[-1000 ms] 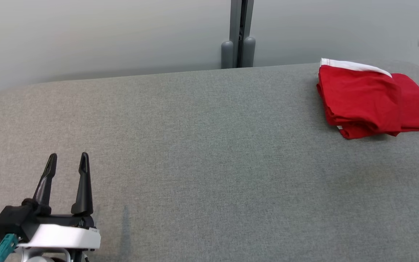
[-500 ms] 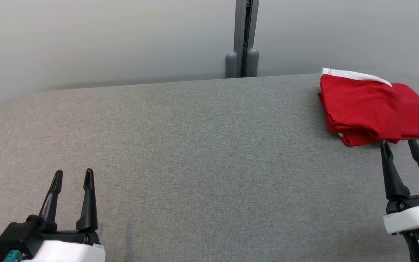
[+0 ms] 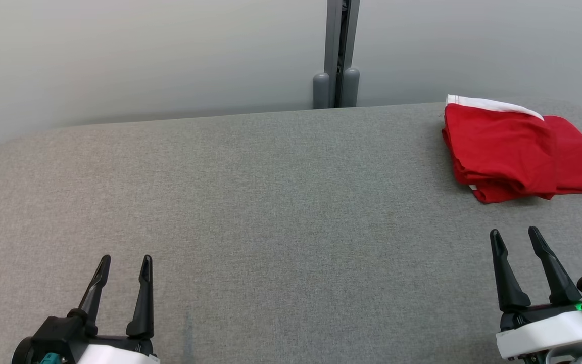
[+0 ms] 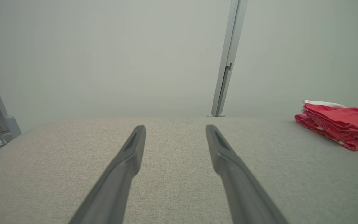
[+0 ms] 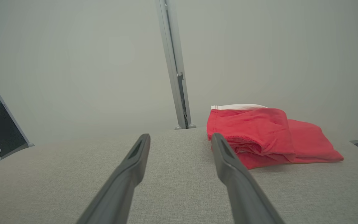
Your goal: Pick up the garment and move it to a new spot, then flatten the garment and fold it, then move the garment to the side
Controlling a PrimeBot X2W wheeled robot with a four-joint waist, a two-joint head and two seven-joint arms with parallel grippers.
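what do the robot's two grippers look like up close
The left gripper and right gripper each have two long black fingers tapering to narrow tips, with a recessed slot near each tip. Each sits on a black base over a white wrist casing. A teal connector shows by the left base; a small green light on the right.

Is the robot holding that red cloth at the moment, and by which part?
Nothing is held. The left gripper and right gripper are open and empty; the folded red garment lies on the grey table, apart from both.
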